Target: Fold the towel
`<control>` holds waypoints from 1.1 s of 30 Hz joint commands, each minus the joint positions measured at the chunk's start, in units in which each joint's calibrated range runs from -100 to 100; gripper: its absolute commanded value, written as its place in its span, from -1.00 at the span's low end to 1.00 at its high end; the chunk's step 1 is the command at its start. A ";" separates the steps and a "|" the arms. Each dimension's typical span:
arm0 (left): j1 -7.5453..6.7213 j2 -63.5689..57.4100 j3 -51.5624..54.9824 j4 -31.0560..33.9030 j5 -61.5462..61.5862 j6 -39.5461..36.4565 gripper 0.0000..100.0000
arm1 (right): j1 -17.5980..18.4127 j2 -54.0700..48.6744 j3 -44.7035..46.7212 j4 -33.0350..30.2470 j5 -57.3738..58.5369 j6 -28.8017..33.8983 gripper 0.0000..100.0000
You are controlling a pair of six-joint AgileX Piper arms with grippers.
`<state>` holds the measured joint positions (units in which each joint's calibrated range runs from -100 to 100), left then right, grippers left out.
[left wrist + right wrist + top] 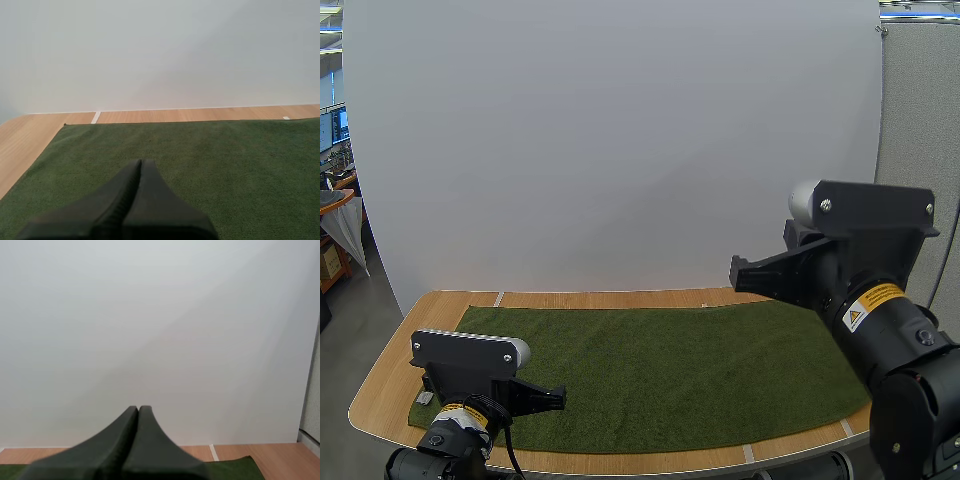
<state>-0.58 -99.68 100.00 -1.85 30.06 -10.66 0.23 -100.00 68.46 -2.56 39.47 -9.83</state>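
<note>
A dark green towel (pixel 660 370) lies spread flat over most of the wooden table (pixel 390 375). My left gripper (pixel 558 397) sits low at the towel's near left corner; in the left wrist view its fingers (pixel 140 165) lie together as one dark wedge above the towel (pixel 210 160), holding nothing. My right gripper (pixel 737 272) hangs high over the towel's right part. In the right wrist view its fingers (pixel 138 411) are pressed together, empty, with the towel's far right corner (pixel 235 467) beneath them.
A white backdrop (pixel 620 150) stands along the table's far edge. Bare wood borders the towel on the left (pixel 25 145) and at the back (pixel 200 114). A small grey tag (pixel 424 398) sits at the towel's near left corner.
</note>
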 commanded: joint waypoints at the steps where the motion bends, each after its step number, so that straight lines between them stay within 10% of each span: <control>1: -0.16 -0.32 0.00 -0.68 -0.48 -0.40 -1.00 | 0.07 0.00 -1.35 -3.10 1.47 0.26 -1.00; 9: -0.16 -0.32 0.00 -0.68 -0.48 -0.40 -1.00 | -0.16 4.48 -7.76 -12.57 6.18 10.51 -0.76; 15: -0.16 -0.32 0.00 -0.68 -0.48 -0.40 -1.00 | -0.57 9.41 -12.74 -19.08 6.18 14.69 1.00; 33: -0.16 -0.32 0.00 -0.68 -0.48 -0.40 -1.00 | -0.71 10.20 -13.47 -21.40 4.77 14.55 1.00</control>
<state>-0.58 -99.68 100.00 -1.85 30.06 -10.66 -0.16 -89.66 55.35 -22.83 45.96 4.64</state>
